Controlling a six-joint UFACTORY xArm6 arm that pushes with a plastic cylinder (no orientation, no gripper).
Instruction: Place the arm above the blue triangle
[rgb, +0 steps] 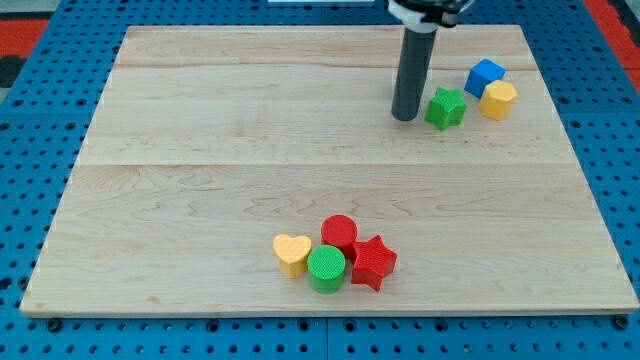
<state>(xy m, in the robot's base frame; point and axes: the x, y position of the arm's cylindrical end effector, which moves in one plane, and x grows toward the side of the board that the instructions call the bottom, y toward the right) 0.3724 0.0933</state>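
My tip (404, 117) was seen resting on the worktop (200, 150), just left of the green star (446, 107). No gripper was fitted. The blue block (485, 75), seemingly a cube, was found near the view's top right, touching the yellow hexagon (498, 99).

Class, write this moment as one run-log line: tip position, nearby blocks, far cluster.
my tip: left of green star, close | beyond: blue block, yellow block | bottom cluster: yellow heart, red cylinder, green cylinder, red star
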